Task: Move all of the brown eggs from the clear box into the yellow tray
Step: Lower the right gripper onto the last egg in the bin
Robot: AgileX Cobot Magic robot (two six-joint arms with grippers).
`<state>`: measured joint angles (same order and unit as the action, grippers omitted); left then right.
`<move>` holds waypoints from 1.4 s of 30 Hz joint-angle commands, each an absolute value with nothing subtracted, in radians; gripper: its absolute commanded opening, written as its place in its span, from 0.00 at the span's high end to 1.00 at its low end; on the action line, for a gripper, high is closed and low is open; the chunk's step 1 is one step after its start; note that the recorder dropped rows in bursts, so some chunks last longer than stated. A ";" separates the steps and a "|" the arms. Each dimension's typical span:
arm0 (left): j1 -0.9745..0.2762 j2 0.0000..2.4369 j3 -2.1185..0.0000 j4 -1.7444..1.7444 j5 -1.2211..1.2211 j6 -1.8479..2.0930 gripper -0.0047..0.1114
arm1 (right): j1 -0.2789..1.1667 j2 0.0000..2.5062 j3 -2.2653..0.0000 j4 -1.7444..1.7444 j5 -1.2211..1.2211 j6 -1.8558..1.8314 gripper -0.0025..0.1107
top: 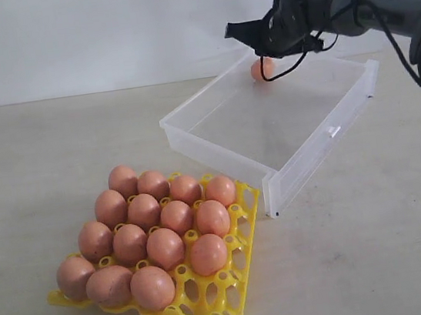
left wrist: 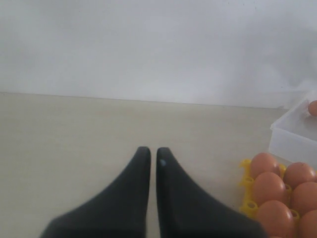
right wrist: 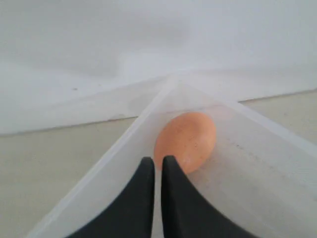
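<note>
One egg left to move; the tray is nearly full.
The bright yellow square plastic egg tray (top: 224, 308) holds the other brown eggs (top: 165, 248), and one corner cup looks bare. The last smooth orange-brown oval egg (right wrist: 185, 141) lies in a corner of the shallow clear plastic box (top: 218, 156), just past the tips of the right gripper (right wrist: 157, 161), whose jaws are all but closed on nothing. The left gripper (left wrist: 153, 151), likewise pinched and empty, hovers with the tray off to its side.

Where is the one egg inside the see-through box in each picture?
Exterior view: egg in the clear box's far corner.
Left wrist view: cut off at the frame edge, inside the box.
Right wrist view: centre, just beyond the right pincer.
Shared landmark: the clear box.
</note>
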<state>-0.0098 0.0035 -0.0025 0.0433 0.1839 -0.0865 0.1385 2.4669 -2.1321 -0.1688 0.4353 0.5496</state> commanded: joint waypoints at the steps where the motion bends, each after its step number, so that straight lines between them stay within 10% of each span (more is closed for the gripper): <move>1: -0.004 0.000 0.000 0.042 0.179 -0.086 0.92 | 0.140 2.400 -2.137 -0.200 0.652 0.261 0.98; 14: -0.004 0.000 0.000 0.042 0.179 -0.086 0.92 | 0.140 2.403 -2.137 -0.390 1.221 0.037 0.98; 42: -0.004 0.000 0.000 0.042 0.179 -0.086 0.92 | 0.096 2.351 -2.093 -0.278 1.169 -0.162 0.98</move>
